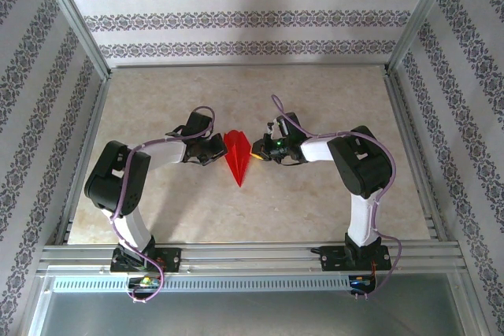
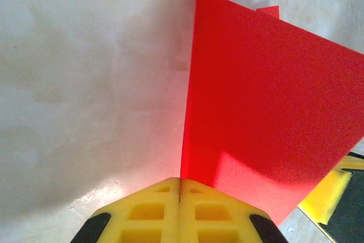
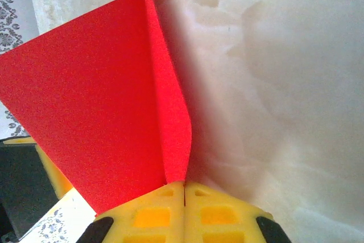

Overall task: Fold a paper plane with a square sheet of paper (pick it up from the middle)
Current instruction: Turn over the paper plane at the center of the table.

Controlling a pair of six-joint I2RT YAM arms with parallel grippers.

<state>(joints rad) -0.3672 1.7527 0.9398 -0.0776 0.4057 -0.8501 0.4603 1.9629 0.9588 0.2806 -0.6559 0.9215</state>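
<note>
On pale marbled tabletop point(image 1: 315, 100), patterned walls point(image 1: 236, 13) around, both jaws apparently pinching red paper plane point(image 1: 238, 153)

Left claw point(image 2: 180, 190), right claw point(image 3: 185, 192), seemingly clenched

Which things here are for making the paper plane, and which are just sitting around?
For the job:
- red paper plane
- left claw, shut on one side of it
- right claw, shut on the other side

Just around:
- table
- metal frame
- patterned walls
</note>
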